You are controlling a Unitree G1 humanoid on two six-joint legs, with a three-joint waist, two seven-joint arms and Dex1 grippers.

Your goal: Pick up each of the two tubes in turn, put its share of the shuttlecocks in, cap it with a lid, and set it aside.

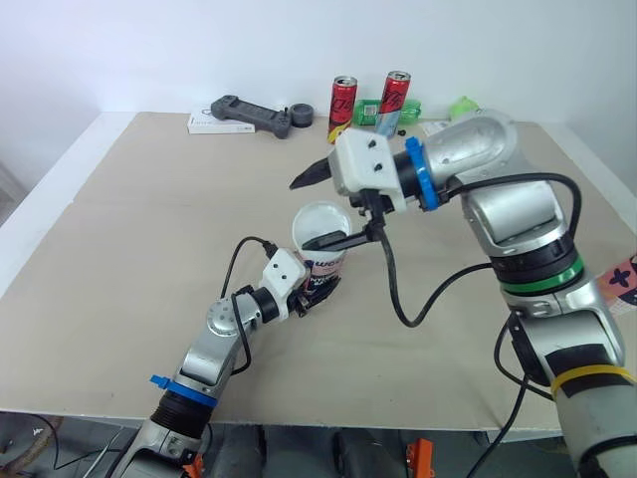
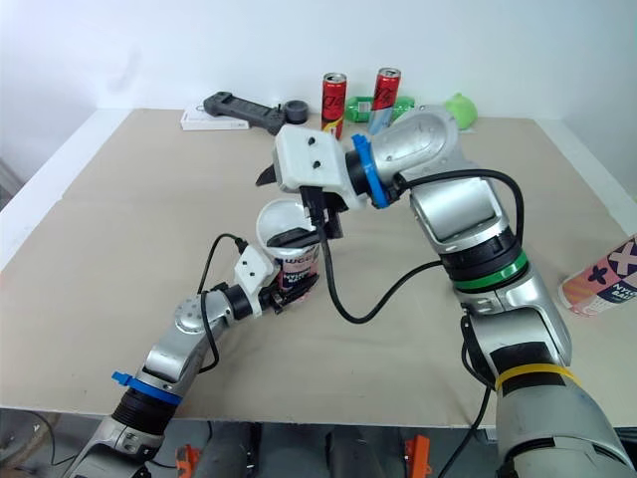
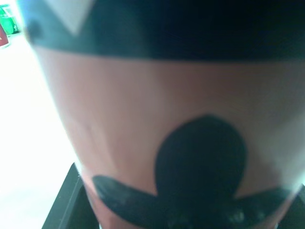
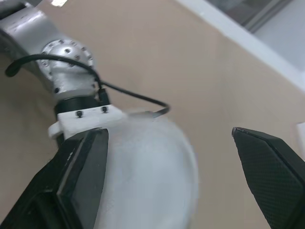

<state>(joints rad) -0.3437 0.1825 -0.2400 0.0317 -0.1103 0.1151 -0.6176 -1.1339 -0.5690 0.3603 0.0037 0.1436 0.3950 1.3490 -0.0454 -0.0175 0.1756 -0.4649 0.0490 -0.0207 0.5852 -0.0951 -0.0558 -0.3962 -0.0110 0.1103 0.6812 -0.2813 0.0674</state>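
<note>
Left eye view, nearest first: holds the tube (image 1: 324, 265) mouth-up in the left gripper (image 1: 317, 293), fingers closed on its lower wall above the front half of the table (image 1: 149, 219). Hangs the right gripper (image 1: 320, 209) just over that white mouth, fingers spread wide with nothing between them, the lower one at the rim. Farther off, shows a second tube (image 2: 601, 283) at the right edge, then two red cans (image 1: 342, 102) and a black controller (image 1: 249, 116) along the far edge.
</note>
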